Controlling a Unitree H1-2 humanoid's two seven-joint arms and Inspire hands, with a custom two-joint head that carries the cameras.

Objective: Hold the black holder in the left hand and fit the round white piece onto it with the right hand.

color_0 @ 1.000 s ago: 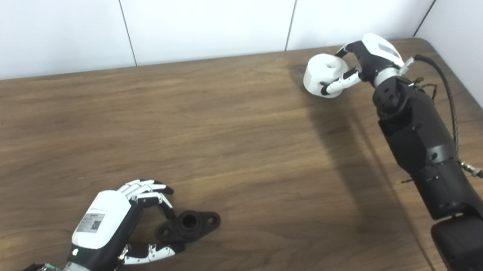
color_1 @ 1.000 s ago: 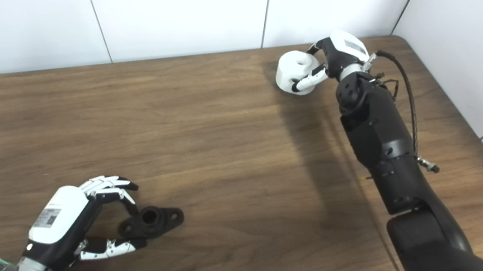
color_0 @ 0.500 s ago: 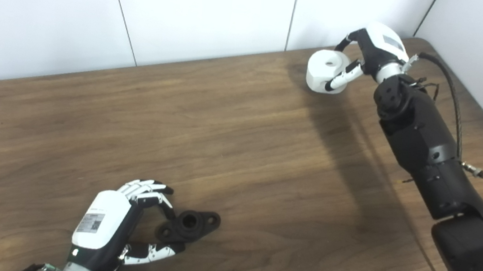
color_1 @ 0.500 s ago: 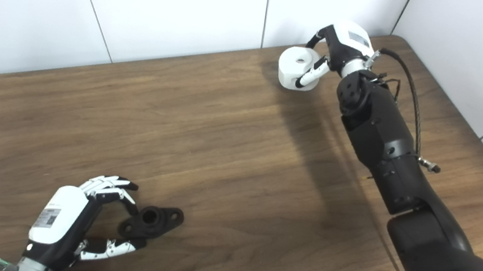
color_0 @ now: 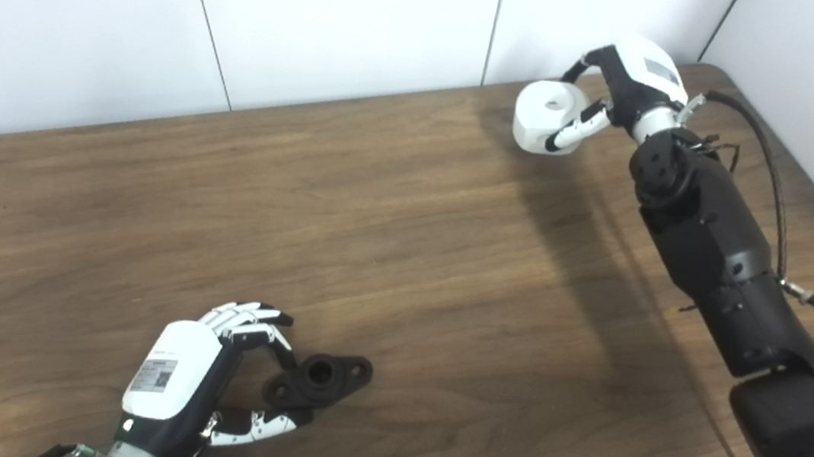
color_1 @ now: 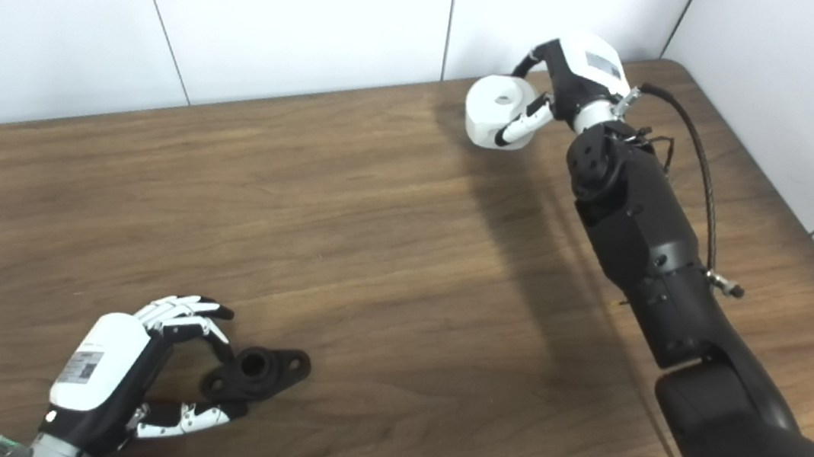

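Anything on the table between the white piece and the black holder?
Nothing: only bare wooden table lies between the round white piece in the right hand and the black holder; both eye views show it.

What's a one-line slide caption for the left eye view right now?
Right hand grips the round white piece at the far corner; left hand pinches the black holder on the table.

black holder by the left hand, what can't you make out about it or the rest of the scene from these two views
- Black flanged holder: its near end shows between the left hand's fingers and thumb in both views, but a firm grip cannot be confirmed.
- Round white piece: part of its right side is covered by the right hand; table contact is unclear.
- Wooden table: its near edge is cut off by the frame bottom.
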